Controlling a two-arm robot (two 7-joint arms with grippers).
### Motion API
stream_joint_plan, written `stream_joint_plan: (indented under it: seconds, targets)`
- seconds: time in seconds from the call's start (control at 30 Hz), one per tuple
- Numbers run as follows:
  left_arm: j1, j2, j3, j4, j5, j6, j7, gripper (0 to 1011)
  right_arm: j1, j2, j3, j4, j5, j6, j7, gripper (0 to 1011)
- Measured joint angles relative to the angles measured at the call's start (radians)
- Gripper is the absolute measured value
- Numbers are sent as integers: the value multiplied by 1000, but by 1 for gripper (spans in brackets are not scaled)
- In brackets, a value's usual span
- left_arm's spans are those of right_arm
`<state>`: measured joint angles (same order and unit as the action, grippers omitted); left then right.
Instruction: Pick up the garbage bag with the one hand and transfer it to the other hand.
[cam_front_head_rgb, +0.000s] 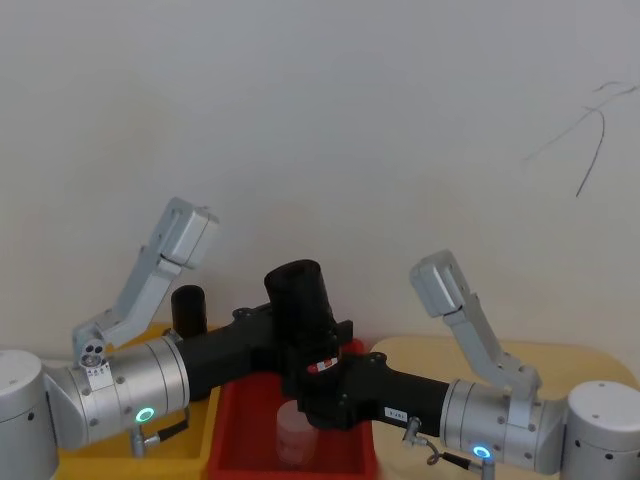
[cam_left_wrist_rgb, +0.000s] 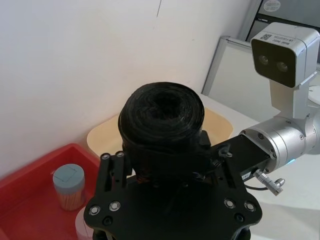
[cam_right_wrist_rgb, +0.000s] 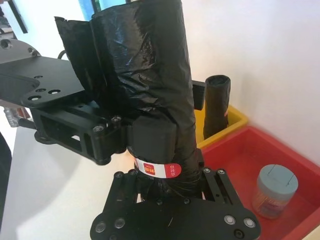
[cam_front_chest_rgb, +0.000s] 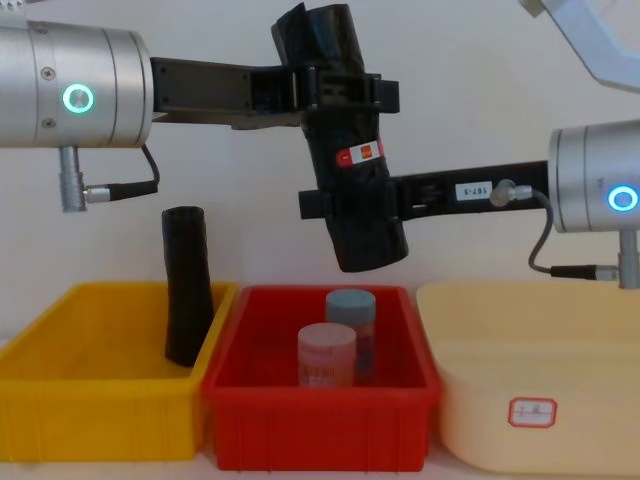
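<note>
Reaching in level from the left, the long black left gripper on its green-ringed silver wrist opens around the upper part of the thick glossy black cylindrical garbage bag. The long black right gripper, on a blue-ringed silver wrist, comes in level from the right and clamps the bag lower down, below the red-and-white sticker. The bag hangs tilted in the air above the middle bin. Three plastic bins sit in a row: one yellow bin, one red bin, one cream bin. One slim plain black roll leans in the yellow bin. Two small jars stand in the red bin: one pink-topped jar, one blue-topped jar.
</note>
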<state>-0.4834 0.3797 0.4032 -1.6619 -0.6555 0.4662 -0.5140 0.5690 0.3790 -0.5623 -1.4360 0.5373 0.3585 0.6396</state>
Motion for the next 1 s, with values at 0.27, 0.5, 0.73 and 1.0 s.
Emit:
stream_joint_plan:
  seconds: [0.27,0.5,0.73,1.0]
  targets:
    - [0,2,0,0,-2,0,-1,923,-12,1,10,-8,17,-6,-10,531]
    - [6,17,-6,-4,-16,0,-19,1002,-23,0,22,-17,32,-11,-32,531]
    - [21,40,-28,-16,-40,-4,-33,1001,-35,3,40,-29,44,-16,-62,530]
    - [41,63,-60,-27,-66,-6,-34,1002,-51,12,69,-44,53,-17,-117,531]
